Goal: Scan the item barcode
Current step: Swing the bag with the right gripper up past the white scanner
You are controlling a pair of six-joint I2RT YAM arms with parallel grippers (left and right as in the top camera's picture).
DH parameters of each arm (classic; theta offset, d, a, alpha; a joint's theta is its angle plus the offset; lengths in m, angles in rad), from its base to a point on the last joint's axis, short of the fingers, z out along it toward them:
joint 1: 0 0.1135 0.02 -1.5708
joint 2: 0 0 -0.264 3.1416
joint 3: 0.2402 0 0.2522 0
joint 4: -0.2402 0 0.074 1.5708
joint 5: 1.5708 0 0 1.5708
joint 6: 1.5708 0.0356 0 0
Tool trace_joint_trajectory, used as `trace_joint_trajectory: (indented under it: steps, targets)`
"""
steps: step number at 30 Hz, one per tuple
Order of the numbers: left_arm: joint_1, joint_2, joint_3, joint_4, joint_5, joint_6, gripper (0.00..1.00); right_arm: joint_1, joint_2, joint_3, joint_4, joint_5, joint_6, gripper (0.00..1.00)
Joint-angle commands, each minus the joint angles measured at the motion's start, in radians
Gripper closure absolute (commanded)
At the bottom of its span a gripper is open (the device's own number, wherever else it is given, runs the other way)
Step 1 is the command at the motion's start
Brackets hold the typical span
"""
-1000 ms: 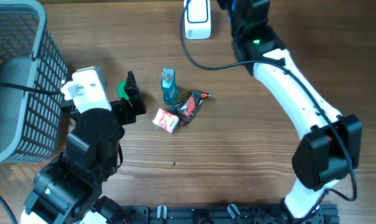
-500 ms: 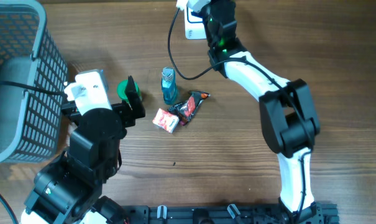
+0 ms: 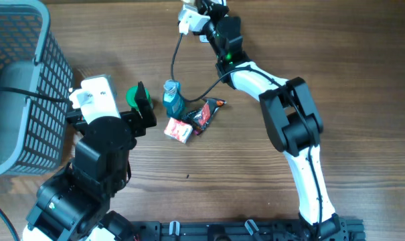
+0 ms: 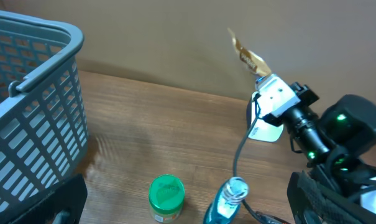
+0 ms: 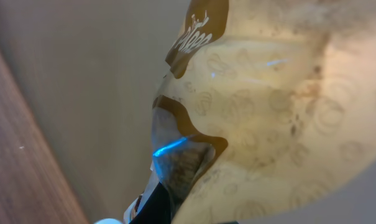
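Brown wood-grain table [image 3: 242, 167], plain beige wall [image 4: 144, 31] behind it, soft even light

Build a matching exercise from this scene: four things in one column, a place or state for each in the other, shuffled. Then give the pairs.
1 grey basket
2 blue bottle
3 beige snack packet
4 red-and-white packet

A gripped by the right gripper
B lies beside the black-and-red sachet
C at the scene's far left
D stands next to the green-lidded jar

Pairs: 1-C, 2-D, 3-A, 4-B
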Motion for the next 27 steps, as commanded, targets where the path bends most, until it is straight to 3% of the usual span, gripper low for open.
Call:
trace_joint_trajectory:
  steps: [1, 5, 9, 22, 27]
  targets:
    - [0.005, 0.003, 0.011, 0.002, -0.021, 0.009, 0.0, -0.002, 0.051, 0.091, -0.032, -0.053, -0.001, 0.95]
    - [0.005, 0.003, 0.01, 0.002, -0.021, 0.009, 0.0, -0.005, 0.063, 0.121, -0.066, -0.091, 0.012, 0.95]
    - [0.005, 0.003, 0.01, 0.002, -0.021, 0.009, 0.0, -0.012, 0.065, 0.121, -0.111, -0.103, -0.074, 0.95]
    - [0.005, 0.003, 0.01, 0.002, -0.021, 0.008, 0.0, -0.014, 0.127, 0.121, -0.084, -0.141, -0.254, 0.95]
    - [0.005, 0.003, 0.01, 0.002, -0.021, 0.009, 0.0, -0.011, 0.128, 0.121, -0.083, -0.137, -0.252, 0.95]
